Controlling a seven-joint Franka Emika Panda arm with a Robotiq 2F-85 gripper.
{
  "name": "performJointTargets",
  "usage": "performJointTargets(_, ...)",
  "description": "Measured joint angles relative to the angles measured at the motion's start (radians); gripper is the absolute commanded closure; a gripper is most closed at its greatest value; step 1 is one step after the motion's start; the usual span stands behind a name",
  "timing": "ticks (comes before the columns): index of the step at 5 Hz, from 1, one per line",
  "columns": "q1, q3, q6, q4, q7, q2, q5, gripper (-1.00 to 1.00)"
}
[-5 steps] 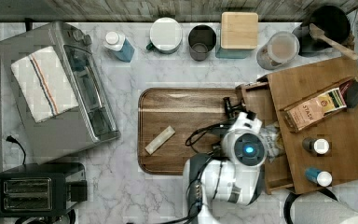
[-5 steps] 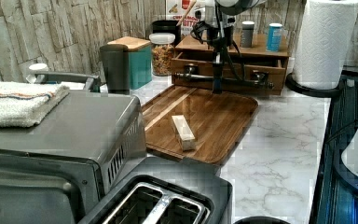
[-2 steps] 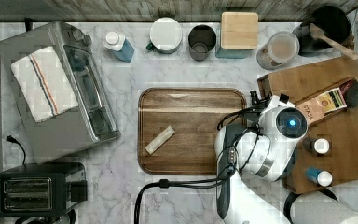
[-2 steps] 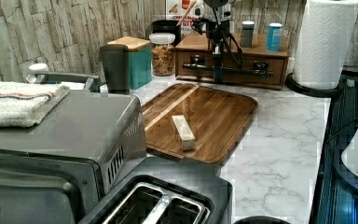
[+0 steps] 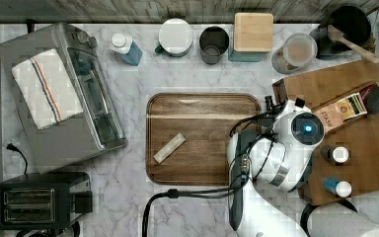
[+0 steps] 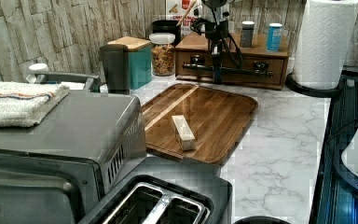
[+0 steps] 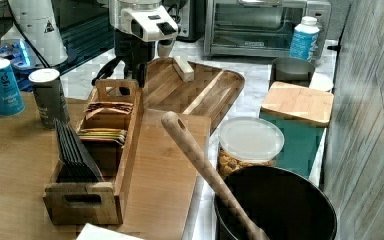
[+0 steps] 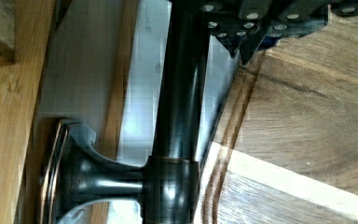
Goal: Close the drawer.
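Observation:
The drawer [image 6: 242, 62] sits flush in the light wooden box [image 5: 335, 84], its front level with the box face in the left view. A dark bar handle [image 6: 200, 68] runs across that front, also seen close up as the handle [image 8: 179, 116]. My gripper [image 6: 217, 79] reaches down in front of the bar near its middle. In the wrist view the gripper [image 8: 243, 50] is shut, its tips together on the tray side of the bar and right against it, holding nothing. The arm's hand [image 5: 301, 129] covers the box's edge in the top view.
A dark walnut tray [image 5: 202, 128] with a small pale block [image 5: 169, 148] lies just in front of the box. On the box top stand two canisters [image 6: 274, 36] and a tea caddy [image 7: 100, 150]. A paper towel roll [image 6: 324, 42], jars, toaster oven [image 5: 64, 94] and toaster [image 5: 29, 205] surround the counter.
The drawer, pulled out over the tray one second ago, has slid into the box. The arm moved with it toward the top view's right.

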Motion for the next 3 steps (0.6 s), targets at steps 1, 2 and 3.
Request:
performJointTargets(1,0.002,0.000,-0.003,0.002,0.000,0.001,0.000,1.00)
performJointTargets(2,0.010,-0.007,0.001,0.000,0.000,0.001,0.000,1.00)
performJointTargets(3,0.013,-0.008,0.004,0.000,0.000,0.003,0.000,1.00)
